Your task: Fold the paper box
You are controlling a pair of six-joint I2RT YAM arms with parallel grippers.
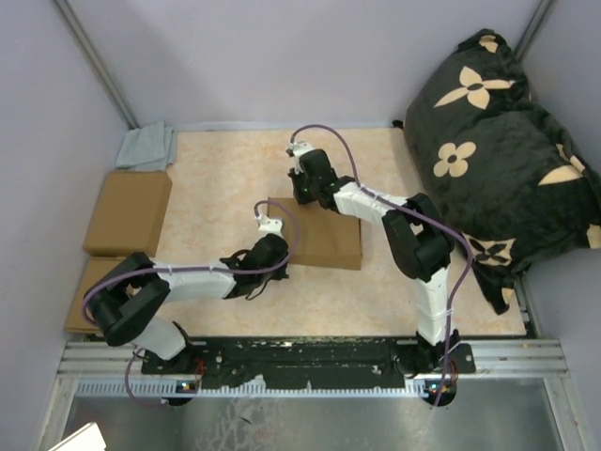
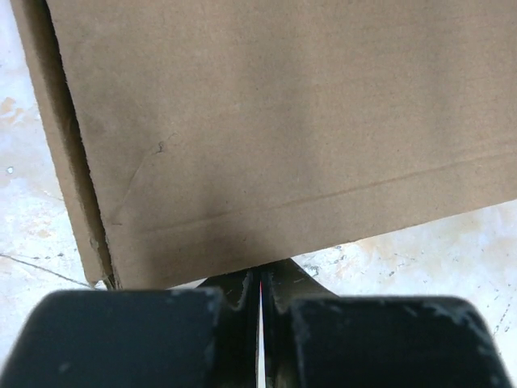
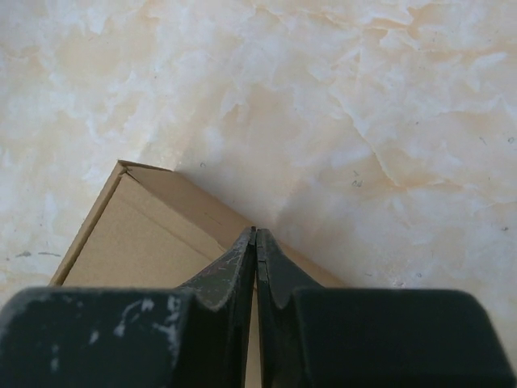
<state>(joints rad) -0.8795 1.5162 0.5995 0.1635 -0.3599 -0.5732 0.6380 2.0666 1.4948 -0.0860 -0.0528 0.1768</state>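
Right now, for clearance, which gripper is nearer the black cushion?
Right. The right gripper is left of the cushion; the left gripper is farther left, at the paper box.

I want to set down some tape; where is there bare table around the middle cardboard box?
Bare table lies between the paper box and the two boxes at left, and beyond its far edge. Crowded on the right: right arm, pillow.

Paper box (image 2: 283,121) fills upper part, plain brown top w/ 1 faint crease along near edge. Narrow side wall at left. Left gripper (image 2: 260,279) at bottom: 2 fingers pressed together, tips just at box edge. Marbled table (image 2: 428,250) below.
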